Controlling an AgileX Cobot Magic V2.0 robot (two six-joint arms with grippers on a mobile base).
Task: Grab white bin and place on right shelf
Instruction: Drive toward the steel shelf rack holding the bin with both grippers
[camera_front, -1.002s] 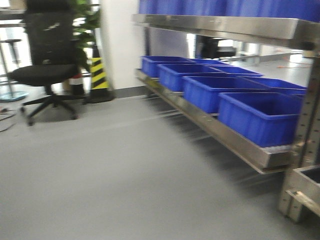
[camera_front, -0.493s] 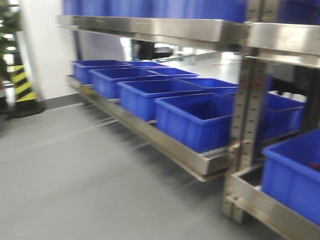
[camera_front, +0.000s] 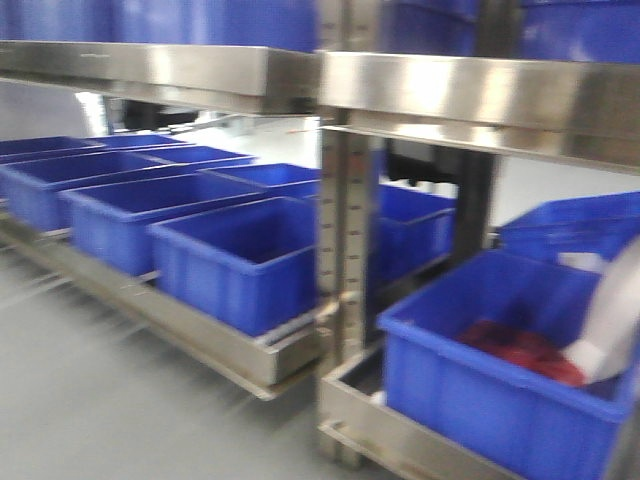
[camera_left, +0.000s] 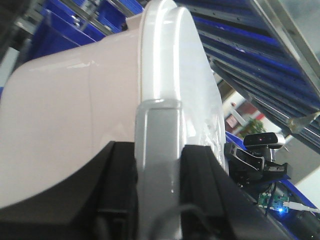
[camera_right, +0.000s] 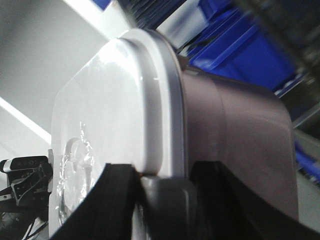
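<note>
Bin (camera_left: 75, 115) is carried between both arms, racks close behind it. Left gripper (camera_left: 157, 112) is clamped on its rim. Right gripper (camera_right: 161, 184) is clamped on the opposite rim. Front view: steel right shelf (camera_front: 480, 95) near, right. Blue crates (camera_front: 240, 255) sit on the lower tiers.

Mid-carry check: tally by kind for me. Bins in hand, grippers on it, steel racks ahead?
White bin: 1
Grippers shut on its lid edge: 2, left gripper and right gripper
Steel racks: 2, left rack and right rack
Total: 5
</note>
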